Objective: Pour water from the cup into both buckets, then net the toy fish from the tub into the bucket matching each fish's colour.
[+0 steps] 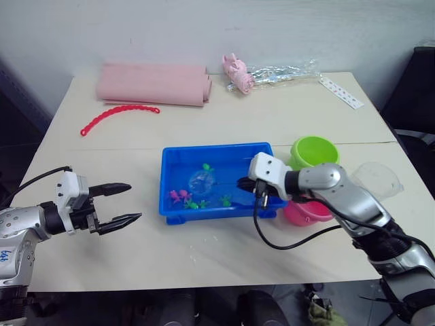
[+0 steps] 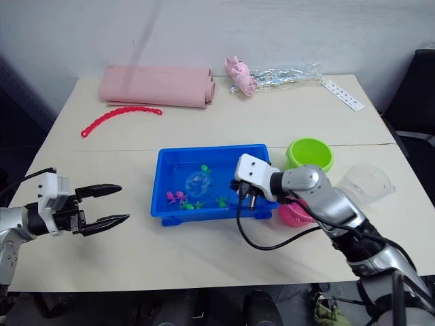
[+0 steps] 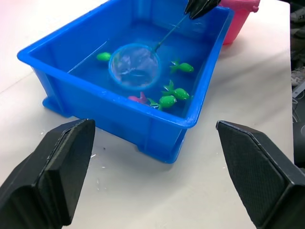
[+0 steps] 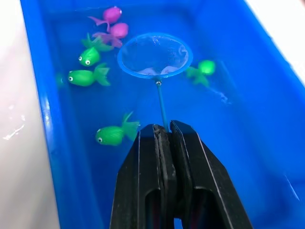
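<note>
**Netting stage: hoop empty, fish still in tub**

Near the table's front edge, our left gripper [image 1: 129, 202] hangs released. Our right gripper [image 4: 164, 131] clenches the net [image 4: 155, 55] handle inside the tub [image 1: 170, 204]. All visible fish [image 4: 112, 135] remain; buckets [image 1: 314, 151] await beyond, at the right.

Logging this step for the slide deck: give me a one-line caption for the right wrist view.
Right gripper holds the net in the blue tub among green and pink toy fish.

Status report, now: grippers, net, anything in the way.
Right gripper shut on the net handle, hoop in the tub, no fish in it. Left gripper open, empty, beside the tub. Right arm partly blocking the pink bucket; green bucket clear.
</note>
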Tool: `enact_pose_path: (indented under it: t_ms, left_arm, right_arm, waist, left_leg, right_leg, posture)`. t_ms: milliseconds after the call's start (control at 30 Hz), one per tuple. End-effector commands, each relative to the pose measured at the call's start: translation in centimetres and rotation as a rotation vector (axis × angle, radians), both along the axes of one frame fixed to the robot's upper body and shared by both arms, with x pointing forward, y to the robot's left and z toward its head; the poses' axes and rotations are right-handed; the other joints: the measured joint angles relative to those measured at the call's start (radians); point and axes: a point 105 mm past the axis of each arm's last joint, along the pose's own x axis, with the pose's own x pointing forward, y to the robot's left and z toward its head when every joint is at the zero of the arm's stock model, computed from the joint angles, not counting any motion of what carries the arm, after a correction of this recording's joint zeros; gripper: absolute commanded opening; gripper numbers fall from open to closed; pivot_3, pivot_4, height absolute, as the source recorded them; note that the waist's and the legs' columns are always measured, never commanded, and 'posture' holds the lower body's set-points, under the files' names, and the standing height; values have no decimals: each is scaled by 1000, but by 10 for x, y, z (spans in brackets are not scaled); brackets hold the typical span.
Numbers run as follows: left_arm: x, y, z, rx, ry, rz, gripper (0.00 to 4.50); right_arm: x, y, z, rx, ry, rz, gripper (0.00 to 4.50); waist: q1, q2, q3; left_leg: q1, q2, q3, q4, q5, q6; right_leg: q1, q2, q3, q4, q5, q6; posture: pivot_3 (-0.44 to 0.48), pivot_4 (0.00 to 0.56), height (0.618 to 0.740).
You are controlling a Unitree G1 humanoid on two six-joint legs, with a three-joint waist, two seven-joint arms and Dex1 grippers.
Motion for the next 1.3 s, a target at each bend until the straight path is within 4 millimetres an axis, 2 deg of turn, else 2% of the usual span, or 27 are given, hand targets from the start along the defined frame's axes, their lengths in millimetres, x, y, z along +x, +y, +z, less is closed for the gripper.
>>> enact_pose_path:
  t_ms: [33,367,700,900,1167,1300]
  left_arm:
    - [0,-1,8,22,-28,-1,4447]
    - [4,-6,10,25,-28,-24,4447]
    - [5,-5,10,20,-13,-17,4447]
    - [8,-12,14,-2,-22,-29,4447]
    - [9,-14,14,-4,-22,-35,4447]
    - [8,-18,17,-19,-28,-58,4447]
  right_arm:
    - [2,5,3,-37,-33,29,0]
    - [6,29,-7,-25,9,62,0]
    - [4,33,6,119,78,15,0]
    - [-1,37,15,171,111,18,0]
    - [-1,21,16,178,93,-15,0]
    - [-4,5,27,209,31,-4,0]
  waist:
    - [-4,0,0]
    - [-11,0,0]
    - [-10,0,0]
    - [-10,0,0]
    - [-9,0,0]
    - [-9,0,0]
  left_leg:
    - [0,0,0,0,0,0]
    - [0,0,0,-1,0,-1]
    - [0,0,0,-1,0,-1]
    - [0,0,0,-2,0,-1]
    - [0,0,0,-2,0,-1]
    - [0,0,0,-2,0,-1]
  right_leg:
    - [0,0,0,0,0,0]
    - [-1,1,0,1,0,0]
    - [-1,0,0,1,0,0]
    - [-2,1,0,1,0,0]
    - [-2,0,0,1,0,0]
    - [-1,0,0,0,0,0]
  posture:
    - [0,150,740]
    - [0,150,740]
    - [0,150,740]
    - [0,150,740]
    - [0,150,740]
    - [0,150,740]
